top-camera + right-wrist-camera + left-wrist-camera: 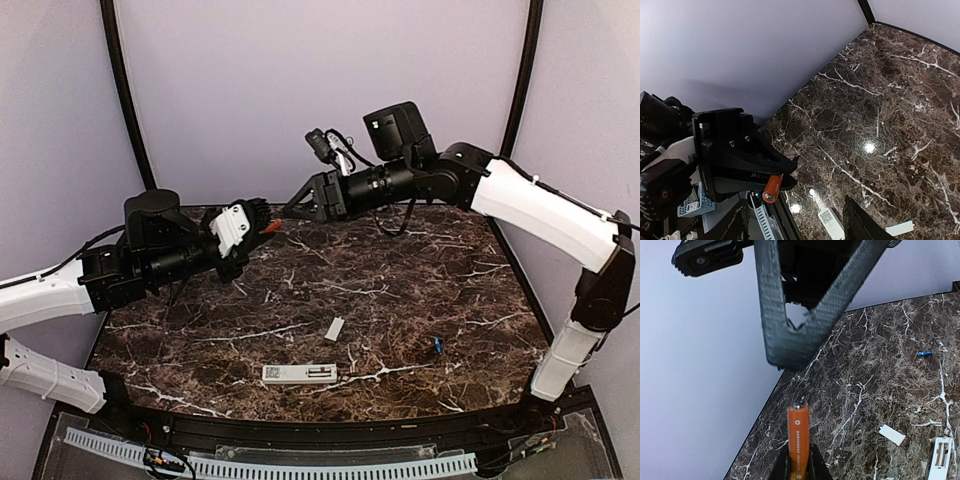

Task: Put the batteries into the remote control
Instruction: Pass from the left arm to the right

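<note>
Left claw (268, 226) is pinching the orange battery (272, 226), centre-left, raised | right claw (295, 205) is gaping empty | blue battery (437, 345) is lying lower right | remote control (299, 374), bottom centre, is sitting unloaded.

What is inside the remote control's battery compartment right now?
The remote control lies on the table with its compartment open, and no battery is visible inside. The orange battery is in the left end effector; the blue battery lies on the table.

1 high rear camera overlooks the marble table (400, 300); 2 wrist cameras face each other, close.
</note>
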